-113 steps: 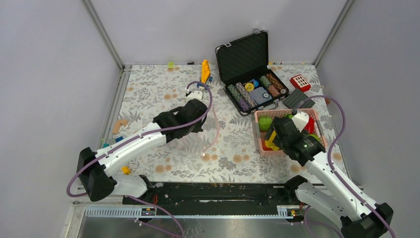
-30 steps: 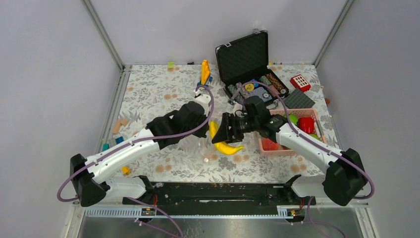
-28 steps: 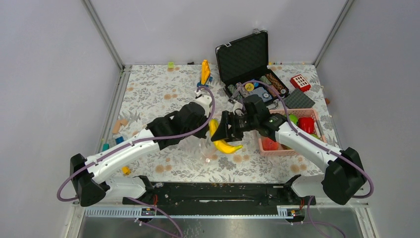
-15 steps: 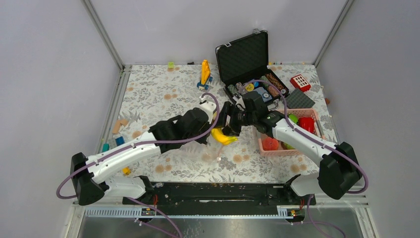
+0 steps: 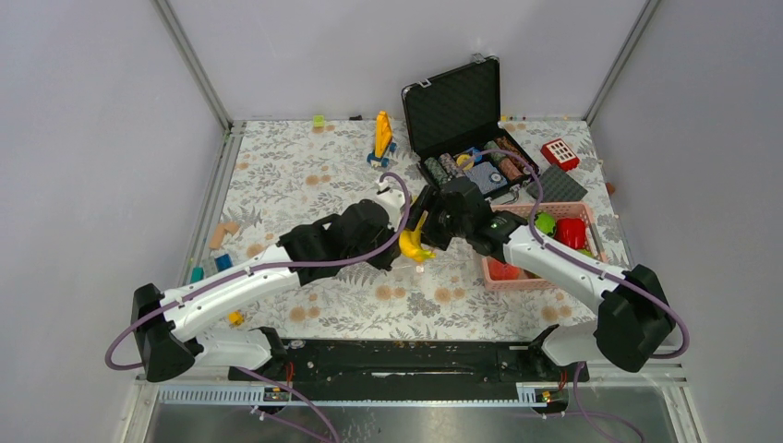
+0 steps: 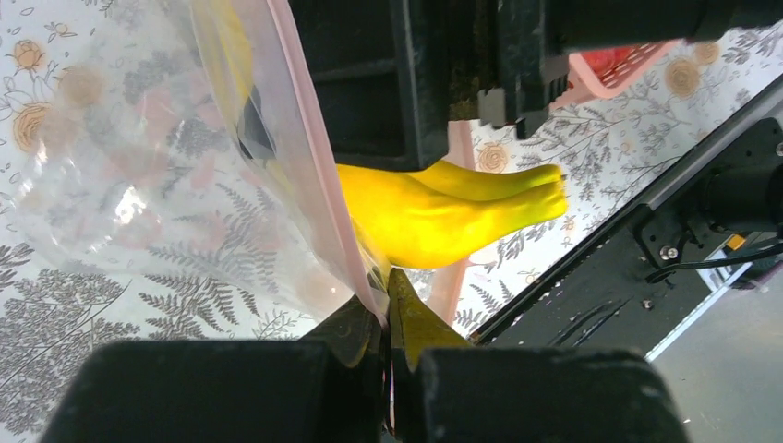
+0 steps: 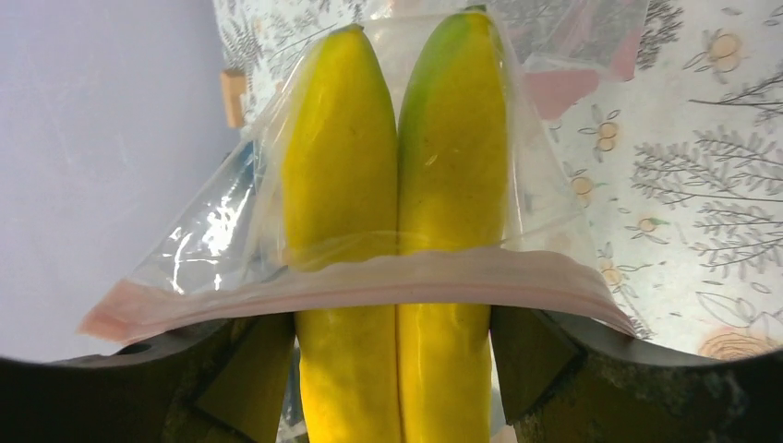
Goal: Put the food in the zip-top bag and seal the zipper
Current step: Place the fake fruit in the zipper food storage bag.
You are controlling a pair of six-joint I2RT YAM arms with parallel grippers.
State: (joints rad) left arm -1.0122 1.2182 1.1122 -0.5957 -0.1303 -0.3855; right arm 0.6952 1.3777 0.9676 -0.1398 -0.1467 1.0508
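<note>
My left gripper (image 6: 386,288) is shut on the pale-pink zipper (image 6: 319,175) at the mouth of the clear zip-top bag (image 6: 129,175), holding it up. My right gripper (image 7: 397,369) is shut on a pair of yellow bananas (image 7: 397,185), one finger on each side. The bananas' back half lies inside the bag (image 7: 212,231), and the zipper (image 7: 369,281) crosses over their middle. From above, the bananas (image 5: 413,245) hang between the two wrists at the table's centre, with the right gripper (image 5: 427,226) just behind them. More food, a green piece (image 5: 547,222) and red pieces (image 5: 572,233), lies in the basket.
The pink basket (image 5: 487,265) stands right of centre. Behind it is an open black case (image 5: 452,101) with poker chips, a grey plate (image 5: 554,185) and a red block (image 5: 560,152). A yellow block tower (image 5: 382,134) stands at the back; small blocks (image 5: 222,235) lie at the left edge.
The right gripper carried the bananas from the basket to the centre, then up and back into the bag's mouth. The left gripper shifted right with the bag.
</note>
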